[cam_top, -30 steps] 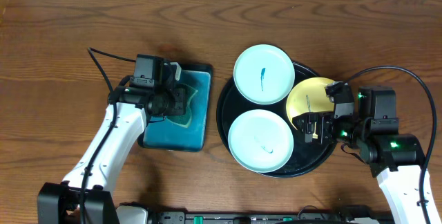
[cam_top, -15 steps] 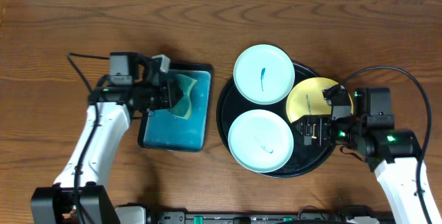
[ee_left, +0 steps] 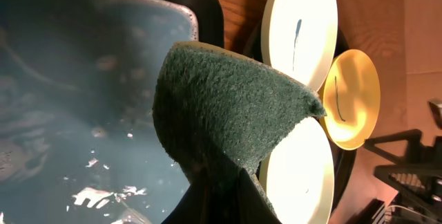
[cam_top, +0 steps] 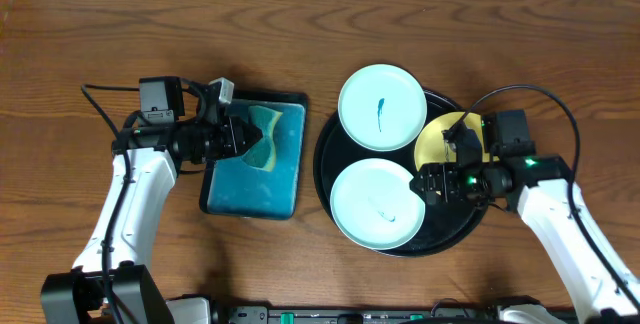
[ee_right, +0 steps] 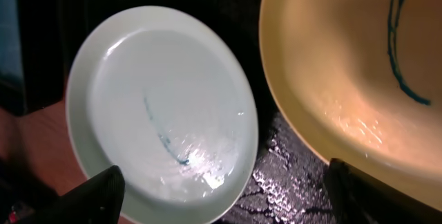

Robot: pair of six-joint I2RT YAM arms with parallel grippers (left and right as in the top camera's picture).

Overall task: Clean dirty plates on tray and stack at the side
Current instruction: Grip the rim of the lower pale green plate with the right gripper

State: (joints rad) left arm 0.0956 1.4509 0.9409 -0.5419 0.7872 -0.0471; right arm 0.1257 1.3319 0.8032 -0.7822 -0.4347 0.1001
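On the round black tray (cam_top: 462,226), right of centre in the overhead view, lay an upper pale plate (cam_top: 381,107) overhanging the tray's upper-left rim, a lower pale plate (cam_top: 377,203) below it, and a yellow plate (cam_top: 447,144) at their right. Each bore a thin blue squiggle. The right gripper (cam_top: 430,182) hung over the lower pale and yellow plates, fingers spread wide, grasping nothing. Left of centre, above the teal tray (cam_top: 250,192), the left gripper (cam_top: 243,136) was clenched on a folded green sponge (ee_left: 221,106). All rested on a wooden table (cam_top: 100,24).
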